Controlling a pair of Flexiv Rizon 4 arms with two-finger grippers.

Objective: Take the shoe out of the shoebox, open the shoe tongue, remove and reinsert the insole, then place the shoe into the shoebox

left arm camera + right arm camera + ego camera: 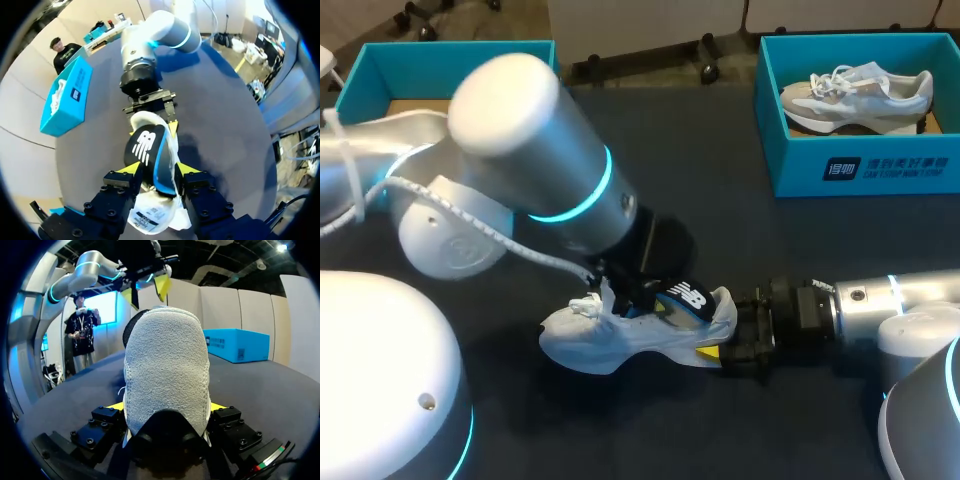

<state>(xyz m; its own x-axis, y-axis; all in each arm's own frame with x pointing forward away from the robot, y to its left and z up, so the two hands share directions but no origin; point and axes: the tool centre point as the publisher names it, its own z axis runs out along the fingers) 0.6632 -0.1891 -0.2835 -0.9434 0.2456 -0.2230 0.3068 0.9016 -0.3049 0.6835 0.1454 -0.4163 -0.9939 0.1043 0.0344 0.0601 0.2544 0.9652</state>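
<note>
A white shoe (610, 340) stands on the dark table, toe to the left. My right gripper (725, 350) is shut on its heel (165, 365), one finger on each side. A black insole (685, 298) sticks up and out of the shoe's opening. My left gripper (159, 169) hangs over the shoe with the insole (150, 150) between its spread fingers, open. In the right wrist view the left gripper (147, 290) shows above the heel, the insole's edge (131, 330) just under it. The shoe's tongue (150, 217) lies under the left gripper.
A teal shoebox (860, 165) at the back right holds a second pale shoe (855, 95). Another teal box (370, 70) sits at the back left, partly behind my left arm. Bare table lies between the boxes and in front of the shoe.
</note>
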